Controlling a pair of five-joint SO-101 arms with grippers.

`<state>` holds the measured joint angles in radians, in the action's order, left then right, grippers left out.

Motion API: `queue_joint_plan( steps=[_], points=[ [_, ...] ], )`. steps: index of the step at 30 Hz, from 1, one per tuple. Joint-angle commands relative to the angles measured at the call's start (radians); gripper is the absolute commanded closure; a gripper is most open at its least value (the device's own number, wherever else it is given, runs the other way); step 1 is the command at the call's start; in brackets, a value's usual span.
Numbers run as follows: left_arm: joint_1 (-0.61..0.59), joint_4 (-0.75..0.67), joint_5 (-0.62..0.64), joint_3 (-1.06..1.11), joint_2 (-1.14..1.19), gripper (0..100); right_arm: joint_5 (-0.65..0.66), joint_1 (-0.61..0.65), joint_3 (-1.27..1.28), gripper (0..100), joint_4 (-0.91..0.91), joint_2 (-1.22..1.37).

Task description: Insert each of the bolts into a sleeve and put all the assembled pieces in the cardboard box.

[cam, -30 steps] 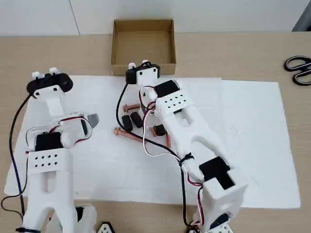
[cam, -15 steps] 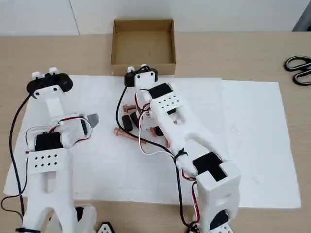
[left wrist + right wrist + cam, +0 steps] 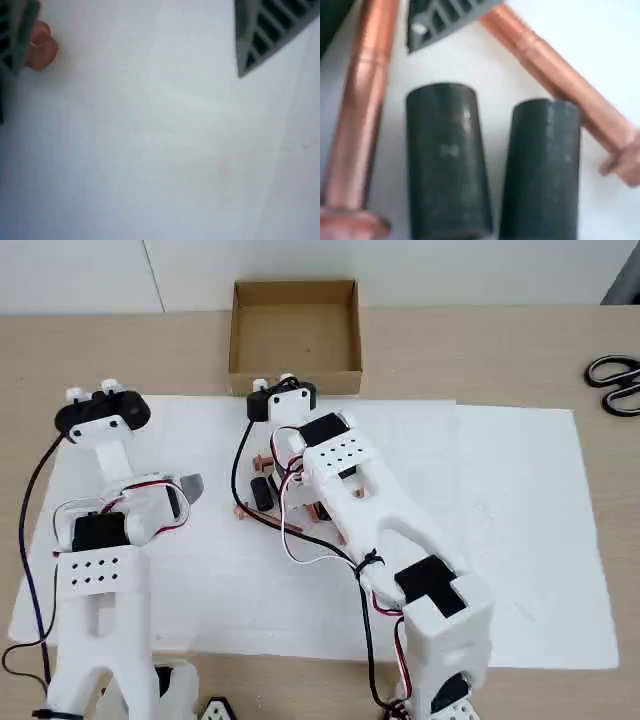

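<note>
Two black sleeves [image 3: 445, 160] lie side by side on the white paper, right under my right gripper [image 3: 380, 15]. A copper bolt [image 3: 362, 110] runs along one side of them and a second bolt [image 3: 560, 85] slants past the other. The gripper is open, its grey fingertip [image 3: 445, 15] just above the sleeves. From above, the right arm [image 3: 335, 455] covers most of the parts; one sleeve [image 3: 262, 492] and bolt ends [image 3: 245, 510] show beside it. My left gripper [image 3: 135, 40] hangs open over bare paper, with a copper bolt head [image 3: 42, 47] beside one finger. The cardboard box [image 3: 240, 335] stands behind.
White paper [image 3: 520, 520] covers the middle of the wooden table. Scissors [image 3: 612, 380] lie at the far right edge. The left arm [image 3: 110, 530] stands over the paper's left side.
The right arm has shifted left and a little toward the box, over the sleeves and bolts. The left arm has stayed still.
</note>
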<state>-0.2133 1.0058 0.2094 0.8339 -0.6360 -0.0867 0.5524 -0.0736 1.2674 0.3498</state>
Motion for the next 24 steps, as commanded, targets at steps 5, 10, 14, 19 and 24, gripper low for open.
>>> queue_joint_plan(
  steps=[5, 10, 14, 19, 24],
  points=[
    [-0.003, -0.018, 0.003, -0.002, -0.003, 74, -0.032, 0.001, -0.003, 79.0, 0.022, -0.094],
    [-0.002, -0.018, 0.002, -0.002, -0.003, 74, -0.035, -0.001, 0.002, 79.0, 0.033, -0.159],
    [-0.002, -0.018, 0.002, -0.002, -0.003, 74, -0.077, -0.001, 0.003, 79.2, 0.036, -0.151],
    [-0.002, -0.018, 0.002, -0.002, -0.003, 74, -0.095, -0.001, 0.002, 85.0, 0.019, -0.077],
    [-0.002, -0.018, 0.002, -0.002, -0.002, 74, -0.095, -0.002, 0.002, 84.9, 0.021, -0.038]
  ],
)
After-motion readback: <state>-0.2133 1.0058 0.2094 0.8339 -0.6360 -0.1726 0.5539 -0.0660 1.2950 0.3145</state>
